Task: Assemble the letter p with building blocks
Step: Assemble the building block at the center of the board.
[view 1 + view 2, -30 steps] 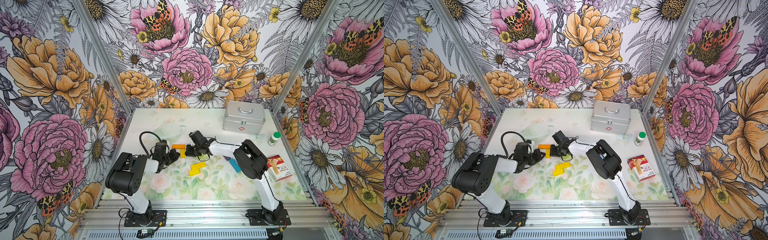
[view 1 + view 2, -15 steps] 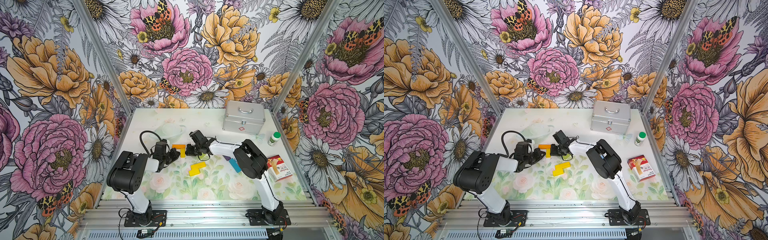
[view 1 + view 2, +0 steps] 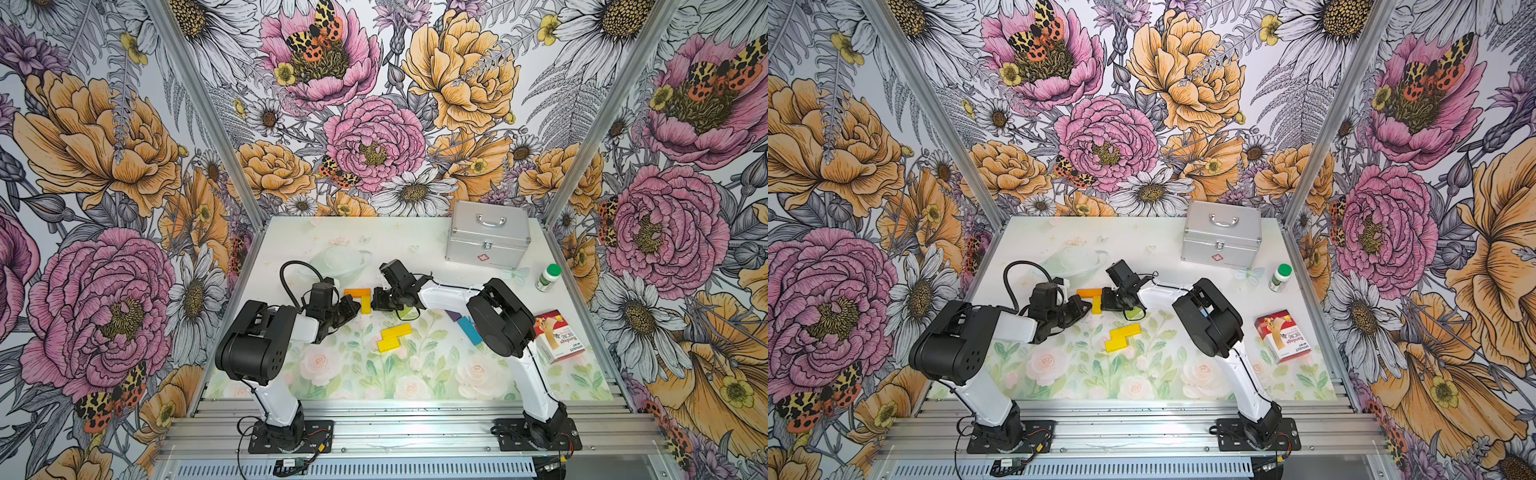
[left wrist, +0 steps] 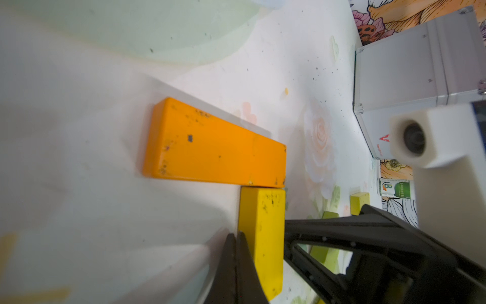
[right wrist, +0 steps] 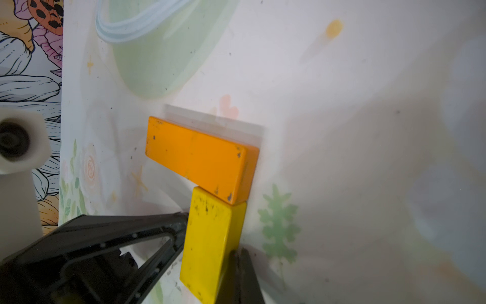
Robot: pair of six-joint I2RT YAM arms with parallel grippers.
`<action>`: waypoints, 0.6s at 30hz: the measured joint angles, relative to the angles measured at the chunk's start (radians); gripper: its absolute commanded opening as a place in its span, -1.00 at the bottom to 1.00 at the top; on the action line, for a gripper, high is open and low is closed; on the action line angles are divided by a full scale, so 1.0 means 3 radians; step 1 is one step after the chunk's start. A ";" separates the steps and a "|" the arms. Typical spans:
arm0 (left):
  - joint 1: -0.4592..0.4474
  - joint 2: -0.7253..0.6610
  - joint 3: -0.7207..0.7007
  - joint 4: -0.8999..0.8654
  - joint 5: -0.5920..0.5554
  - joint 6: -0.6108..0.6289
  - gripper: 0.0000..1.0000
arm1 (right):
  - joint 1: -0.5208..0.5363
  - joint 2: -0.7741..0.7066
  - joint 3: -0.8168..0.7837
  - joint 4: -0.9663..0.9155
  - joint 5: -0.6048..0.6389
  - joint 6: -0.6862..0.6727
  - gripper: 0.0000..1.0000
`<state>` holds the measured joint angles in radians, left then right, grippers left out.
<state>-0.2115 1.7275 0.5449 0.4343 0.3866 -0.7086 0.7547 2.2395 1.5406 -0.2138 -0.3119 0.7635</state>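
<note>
Flanking the yellow block (image 3: 366, 306) from both sides: left gripper (image 4: 234, 240) and right gripper (image 5: 239, 256), each pinched fully closed with nothing between the jaws.
The yellow block lies flat mid-way across the table (image 3: 415, 253), one end butted against the orange block (image 3: 356, 293) to make a corner, with a gripper tip right at each long side. A yellow pair (image 3: 392, 337) sits apart, nearer the arm bases.

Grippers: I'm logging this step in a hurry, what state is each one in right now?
Left gripper: closed, holding nothing, tip at one long side of the yellow block.
Right gripper: closed, holding nothing, tip at the block's opposite side.
</note>
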 measured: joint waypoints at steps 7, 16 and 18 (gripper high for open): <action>0.0022 -0.0036 -0.0037 -0.0001 -0.0001 -0.0003 -1.00 | 0.0000 -0.0001 -0.0013 0.0023 0.0010 -0.0003 -1.00; 0.0118 -0.0440 -0.0278 -0.0139 -0.0066 -0.0038 -0.80 | -0.0006 -0.0136 -0.0186 0.0046 0.0183 -0.0045 -1.00; 0.0127 -0.0572 -0.0312 -0.0139 -0.0078 -0.0037 -0.79 | -0.0011 -0.0178 -0.0219 0.0006 0.0231 -0.0072 -1.00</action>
<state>-0.1734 1.5558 0.4515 0.3927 0.3634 -0.7197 0.7513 2.1860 1.4750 -0.2119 -0.2424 0.7418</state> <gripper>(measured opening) 0.100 0.047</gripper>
